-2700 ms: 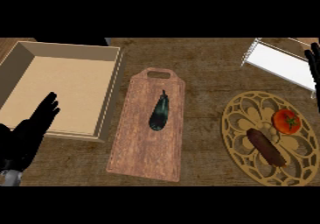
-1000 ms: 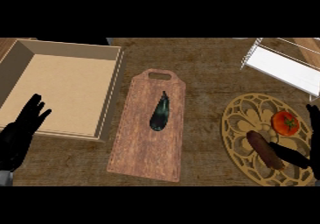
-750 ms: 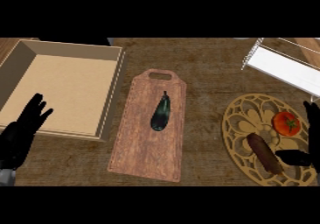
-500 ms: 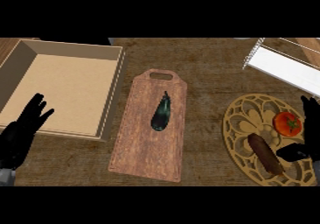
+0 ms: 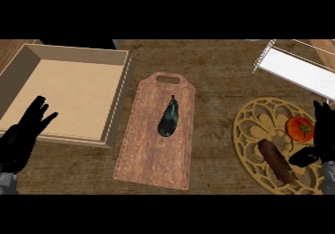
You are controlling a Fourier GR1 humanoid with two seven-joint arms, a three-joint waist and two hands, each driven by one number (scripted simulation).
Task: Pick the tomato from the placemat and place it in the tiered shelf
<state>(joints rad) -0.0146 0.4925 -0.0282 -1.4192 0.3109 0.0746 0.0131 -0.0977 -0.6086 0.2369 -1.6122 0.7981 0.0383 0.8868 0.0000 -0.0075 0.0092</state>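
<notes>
Where the right edge of the head view cuts the scene, the right hand (image 5: 326,137) stands over the right side of the round golden placemat (image 5: 255,116). Its fingers (image 5: 324,114) are straight and point toward the top of the frame. Its thumb (image 5: 304,158) is spread to the left. The hand is open and grips nothing.

The tomato (image 5: 300,128) lies on the placemat at the right of the frame, just left of those fingers and above the thumb. Whether it touches them cannot be told. A brown sausage-shaped piece (image 5: 277,161) lies aslant on the same placemat, below and left of the tomato.

The white tiered shelf (image 5: 299,68) sits in the upper right corner, well apart from the tomato.

In the middle of the table (image 5: 218,68) lies a wooden cutting board (image 5: 153,160) with 1 dark eggplant (image 5: 168,118) on it.

An open cardboard box (image 5: 116,100) fills the upper left.

The left hand (image 5: 25,135) rests at the lower left, open, fingers up, over the box's near corner.
</notes>
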